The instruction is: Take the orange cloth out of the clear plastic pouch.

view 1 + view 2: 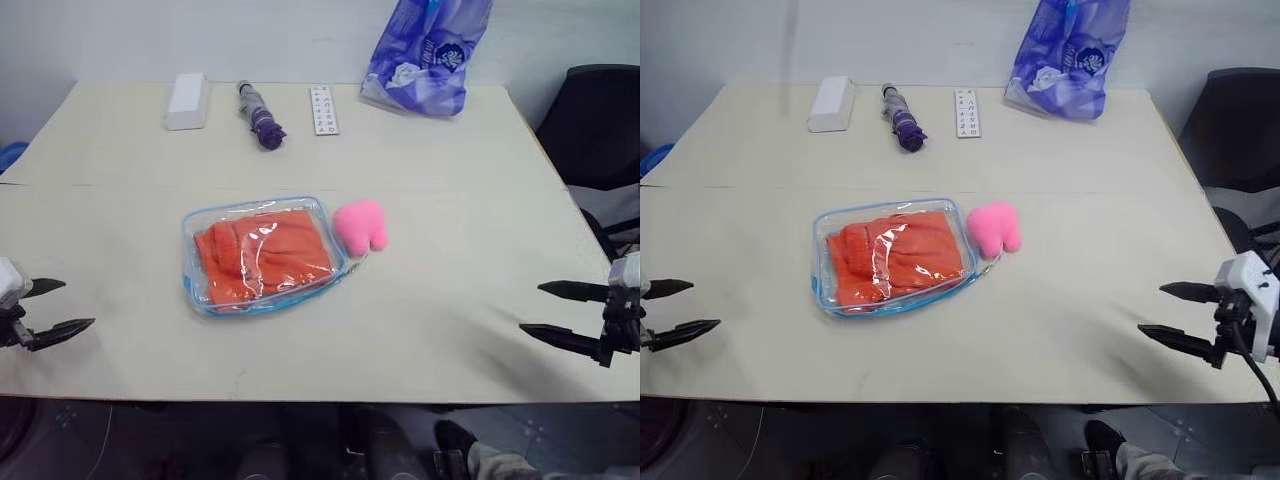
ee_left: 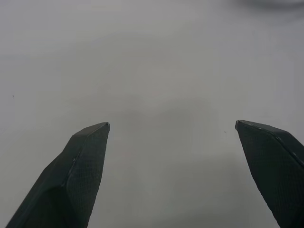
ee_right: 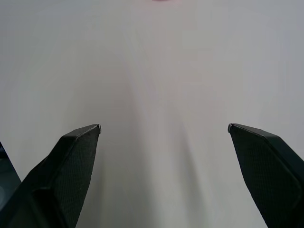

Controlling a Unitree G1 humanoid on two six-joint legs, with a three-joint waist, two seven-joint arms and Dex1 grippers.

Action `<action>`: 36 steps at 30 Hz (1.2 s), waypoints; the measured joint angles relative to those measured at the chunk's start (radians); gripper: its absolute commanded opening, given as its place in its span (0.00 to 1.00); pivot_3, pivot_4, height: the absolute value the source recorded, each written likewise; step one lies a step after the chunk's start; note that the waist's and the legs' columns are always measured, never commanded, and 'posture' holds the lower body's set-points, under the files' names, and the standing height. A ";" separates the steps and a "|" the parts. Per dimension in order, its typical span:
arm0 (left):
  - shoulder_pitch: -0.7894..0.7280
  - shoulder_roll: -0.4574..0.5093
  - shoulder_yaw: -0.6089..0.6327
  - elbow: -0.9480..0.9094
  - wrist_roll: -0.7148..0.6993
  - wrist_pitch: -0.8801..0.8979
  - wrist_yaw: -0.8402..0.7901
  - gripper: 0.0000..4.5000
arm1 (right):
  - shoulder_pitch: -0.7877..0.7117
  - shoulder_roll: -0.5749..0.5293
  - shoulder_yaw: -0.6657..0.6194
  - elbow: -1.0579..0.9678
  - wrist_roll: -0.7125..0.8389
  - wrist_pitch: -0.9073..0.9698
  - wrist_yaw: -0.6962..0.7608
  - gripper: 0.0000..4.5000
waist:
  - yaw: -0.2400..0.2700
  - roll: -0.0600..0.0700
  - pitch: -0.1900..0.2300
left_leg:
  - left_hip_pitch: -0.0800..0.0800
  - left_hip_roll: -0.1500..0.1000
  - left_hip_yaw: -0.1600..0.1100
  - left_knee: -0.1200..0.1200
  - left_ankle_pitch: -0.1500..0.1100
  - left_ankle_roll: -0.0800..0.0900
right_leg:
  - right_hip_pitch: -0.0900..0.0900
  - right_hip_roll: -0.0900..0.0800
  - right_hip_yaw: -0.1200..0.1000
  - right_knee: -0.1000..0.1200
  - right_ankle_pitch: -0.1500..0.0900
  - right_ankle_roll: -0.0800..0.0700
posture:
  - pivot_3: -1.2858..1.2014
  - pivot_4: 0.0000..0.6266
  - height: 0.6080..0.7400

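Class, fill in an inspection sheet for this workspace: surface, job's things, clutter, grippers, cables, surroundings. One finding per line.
Surface: pale table, a seam running across it.
Job's things: orange cloth folded inside the clear plastic pouch, which lies flat at mid-table.
Clutter: pink plush toy touching the pouch's right side; along the far edge a white box, a folded purple umbrella, a white remote and a blue-purple plastic bag.
Grippers: left gripper and right gripper both open, empty, at the table's near corners, well clear of the pouch.
Cables: a dark cable by the right wrist.
Surroundings: black chair right of the table; light wall behind.
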 measured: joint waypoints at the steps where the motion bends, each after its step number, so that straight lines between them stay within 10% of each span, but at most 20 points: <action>1: -0.001 0.000 -0.003 0.000 0.005 -0.005 0.001 1.00 | -0.001 0.001 0.000 0.000 0.000 -0.001 0.000 1.00 | 0.000 0.000 0.000 | 0.000 0.000 0.000 0.000 0.000 0.000 | 0.000 0.000 0.000 0.000 0.000 0.000 | 0.52 0.24 1.00; 36: -0.119 -0.044 -0.100 -0.394 -0.129 0.290 -0.047 1.00 | -0.038 0.052 0.033 -0.198 0.070 0.088 -0.069 1.00 | 0.000 0.001 0.001 | 0.000 -0.001 0.001 0.001 0.002 -0.004 | 0.002 0.000 0.001 0.004 0.000 0.000 | 0.52 0.24 1.00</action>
